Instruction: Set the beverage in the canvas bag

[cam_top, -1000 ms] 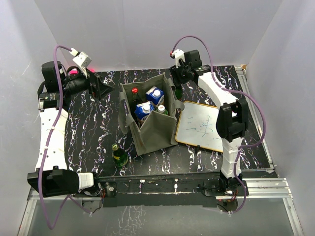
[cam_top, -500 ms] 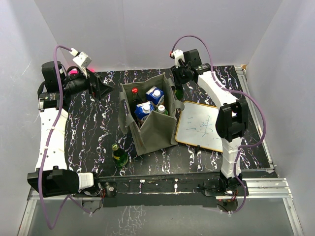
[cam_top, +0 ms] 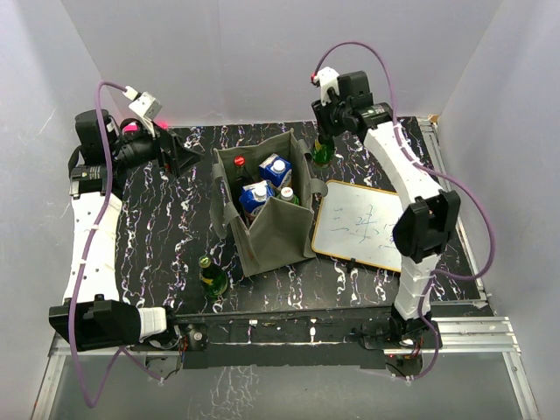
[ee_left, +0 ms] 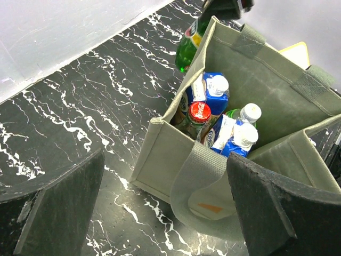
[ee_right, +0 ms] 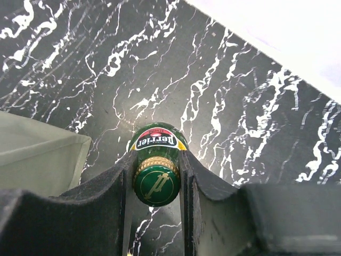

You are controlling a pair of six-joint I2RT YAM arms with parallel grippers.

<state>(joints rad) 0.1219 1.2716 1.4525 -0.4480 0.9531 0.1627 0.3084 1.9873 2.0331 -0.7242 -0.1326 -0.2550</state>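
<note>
Beverage bottle (cam_top: 322, 155) is outside the canvas bag (cam_top: 280, 232), just beside its far wall, its neck pinched in your right gripper (ee_right: 156, 185). You're at the carry step: next, lift it clear of the rim, then lower it inside.

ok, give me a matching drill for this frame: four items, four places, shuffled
Items:
1. Perrier bottle
2. gold-capped bottle
3. red-capped bottle
4. whiteboard

Places:
A. inside the bag
B. flat on the table, right of the bag
C. clamped in the right end effector
D. standing on the table by the bag's near-left corner

Pairs: 1-C, 2-D, 3-A, 4-B
</note>
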